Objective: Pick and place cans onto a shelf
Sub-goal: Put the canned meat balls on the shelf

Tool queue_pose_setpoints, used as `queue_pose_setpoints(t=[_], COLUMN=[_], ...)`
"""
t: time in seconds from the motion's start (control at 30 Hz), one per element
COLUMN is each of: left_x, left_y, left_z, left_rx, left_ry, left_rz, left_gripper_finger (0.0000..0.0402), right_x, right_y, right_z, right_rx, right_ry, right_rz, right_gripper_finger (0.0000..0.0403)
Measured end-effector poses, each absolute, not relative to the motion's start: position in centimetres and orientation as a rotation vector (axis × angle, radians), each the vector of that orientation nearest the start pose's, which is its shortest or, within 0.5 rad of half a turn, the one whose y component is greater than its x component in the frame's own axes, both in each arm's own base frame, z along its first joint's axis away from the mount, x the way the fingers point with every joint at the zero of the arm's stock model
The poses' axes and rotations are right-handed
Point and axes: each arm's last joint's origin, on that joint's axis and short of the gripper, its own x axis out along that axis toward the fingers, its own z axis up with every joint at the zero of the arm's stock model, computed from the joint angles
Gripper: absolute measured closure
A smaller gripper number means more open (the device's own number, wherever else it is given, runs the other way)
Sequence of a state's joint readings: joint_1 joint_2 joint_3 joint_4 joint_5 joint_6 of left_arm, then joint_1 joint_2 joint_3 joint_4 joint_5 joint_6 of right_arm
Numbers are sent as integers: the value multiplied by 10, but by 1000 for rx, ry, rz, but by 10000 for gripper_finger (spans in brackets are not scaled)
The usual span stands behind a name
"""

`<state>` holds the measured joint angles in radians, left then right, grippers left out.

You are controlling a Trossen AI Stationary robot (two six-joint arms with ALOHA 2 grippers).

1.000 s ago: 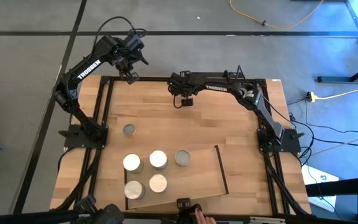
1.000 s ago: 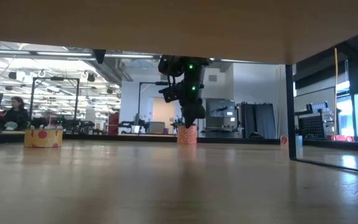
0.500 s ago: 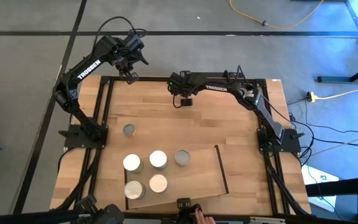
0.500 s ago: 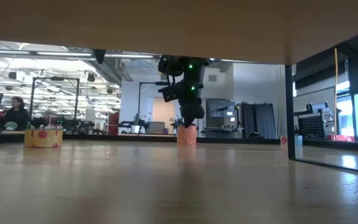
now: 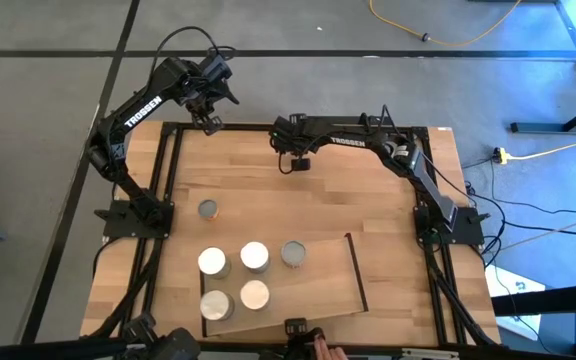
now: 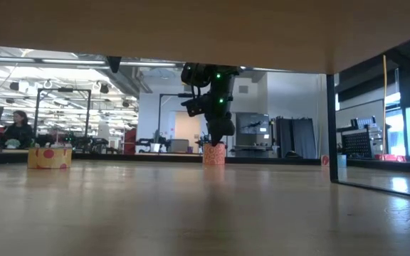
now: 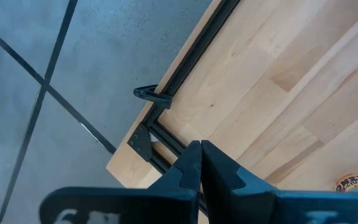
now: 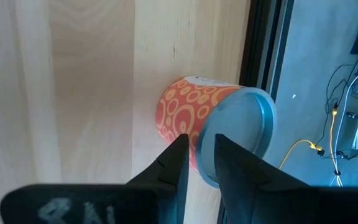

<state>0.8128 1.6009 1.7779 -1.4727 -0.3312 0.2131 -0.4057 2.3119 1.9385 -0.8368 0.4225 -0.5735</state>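
Observation:
An orange can with circle print and a grey metal top point(image 8: 229, 127) stands upright on the table by its far edge, also in the low view point(image 6: 214, 153). My right gripper point(image 8: 197, 149) hangs right over it point(image 5: 298, 162), fingers a narrow gap apart. My left gripper point(image 5: 211, 122) is shut and empty above the table's far left corner. Several cans point(image 5: 255, 256) stand on the light-wood shelf point(image 5: 318, 285) at the near edge. A small grey can point(image 5: 208, 209) stands on the table at the left. My right gripper points down over the orange can's top rim point(image 8: 211, 134). In the low view its fingertips point(image 6: 219, 140) stand right at the can's top. Whether they touch the can, I cannot tell.
A yellow can with red dots point(image 6: 49, 157) sits at the table's far left; a part of it shows in the left wrist view point(image 7: 356, 183). The black table frame point(image 7: 166, 99) runs along the far edge. A person point(image 6: 20, 131) sits in the room beyond.

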Motion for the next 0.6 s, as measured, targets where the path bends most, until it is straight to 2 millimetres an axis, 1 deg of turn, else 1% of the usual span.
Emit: queue_pose_setpoints(t=[0.1,0.17,0.27,0.43,0.6], left_x=[189,189,189,189,189], left_y=[213,213,213,213,213], left_z=[378,378,378,378,378], left_rx=[-161,-161,-161,-161,-161], left_ry=[1410,1410,1410,1410,1410], left_rz=[823,823,823,823,823], left_gripper_finger=[401,401,401,401,401], right_x=[438,438,438,438,438], right_y=[-201,-201,-201,-201,-201], right_z=[177,177,177,177,177], right_rx=[-483,-483,-481,-481,-481], right_ry=[1414,1413,1411,1410,1409], right_rz=[-345,-346,-344,-344,-344], right_gripper_finger=[328,337,354,393,398])
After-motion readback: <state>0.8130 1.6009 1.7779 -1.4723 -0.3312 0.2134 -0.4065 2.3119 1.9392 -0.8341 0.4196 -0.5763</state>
